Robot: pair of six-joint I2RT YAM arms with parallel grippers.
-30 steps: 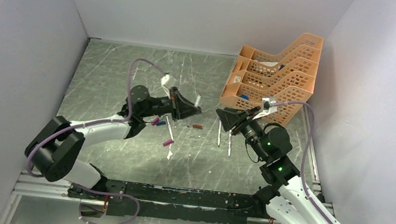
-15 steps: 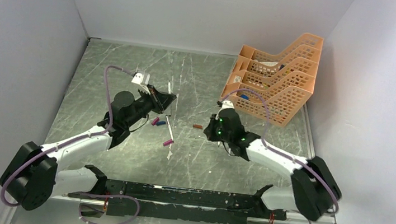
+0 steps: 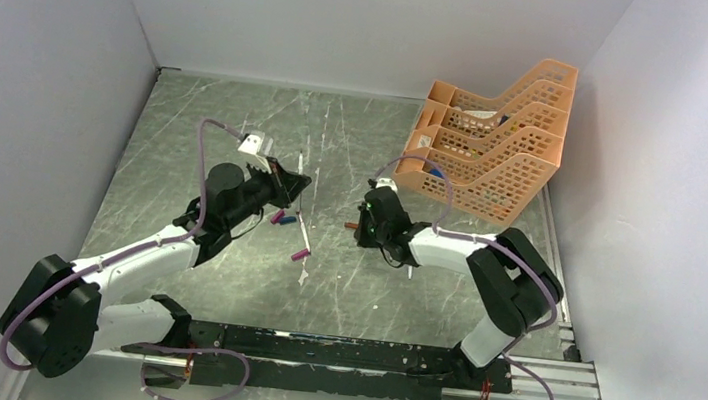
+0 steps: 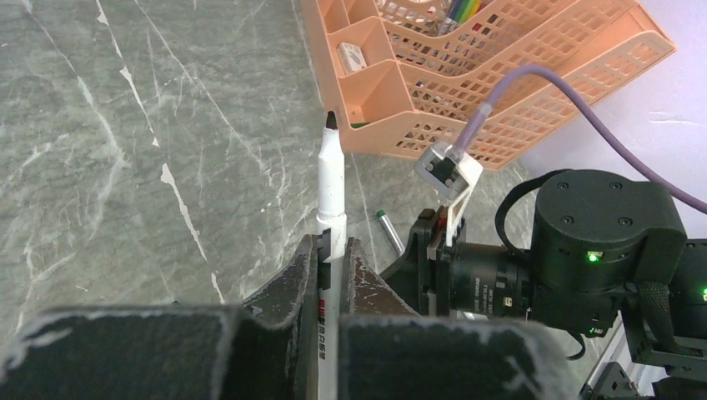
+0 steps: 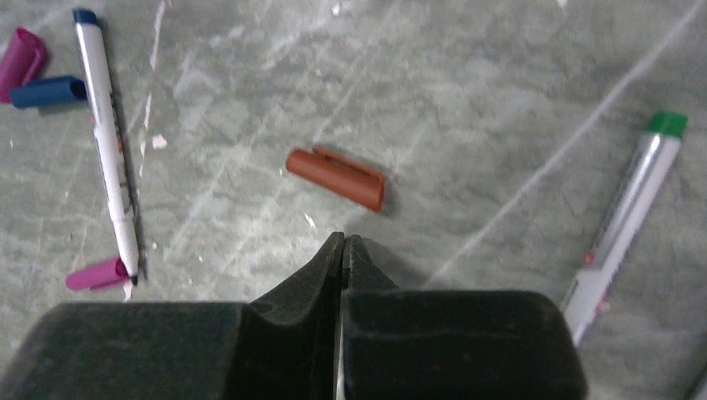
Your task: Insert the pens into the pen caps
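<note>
My left gripper [image 4: 333, 247] is shut on a white pen [image 4: 330, 187] whose dark tip points away from me toward the tray; in the top view that gripper [image 3: 293, 185] hovers left of centre. The right gripper [image 5: 343, 242] is shut on nothing, with its tips just short of the red-brown cap [image 5: 336, 177] lying on the table. In the top view the cap [image 3: 351, 226] sits at the left of the right gripper [image 3: 364, 225]. A blue-ended pen [image 5: 107, 142], a blue cap [image 5: 46, 92] and two magenta caps [image 5: 21, 60] [image 5: 98, 273] lie further left. To the right lies a green-ended pen [image 5: 621, 225].
An orange mesh tray [image 3: 497, 146] stands at the back right, close behind the right arm. Grey walls close in the marbled table on three sides. The right arm's wrist [image 4: 584, 242] is near the held pen in the left wrist view.
The right arm has swung left and down to the red-brown cap, and its jaws have closed. The left arm drew back left with its pen, then slowed.
</note>
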